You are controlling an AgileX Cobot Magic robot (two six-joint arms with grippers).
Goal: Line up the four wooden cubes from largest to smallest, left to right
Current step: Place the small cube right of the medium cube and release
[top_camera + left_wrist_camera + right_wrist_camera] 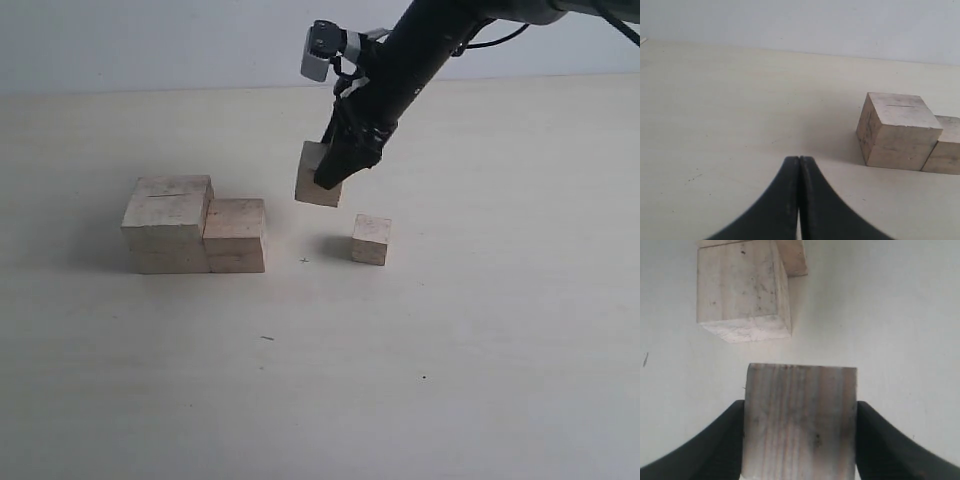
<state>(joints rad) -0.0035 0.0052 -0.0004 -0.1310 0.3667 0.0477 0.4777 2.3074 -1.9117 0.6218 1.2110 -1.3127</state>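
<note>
Light: bright, diffuse, from the right | Shadows: soft, faint, falling left of the largest cube (168, 222) and smallest cube (371, 240) | Focus: wrist views slightly soft, low contrast

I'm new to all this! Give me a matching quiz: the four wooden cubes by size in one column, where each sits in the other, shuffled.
1 largest cube
2 second-largest cube
3 third-largest cube
4 smallest cube

A standing alone on the table
B gripped by the right pincer, off the table
C far left, crack line on top
D touching the largest cube

Pairs: 1-C, 2-D, 3-B, 4-A
</note>
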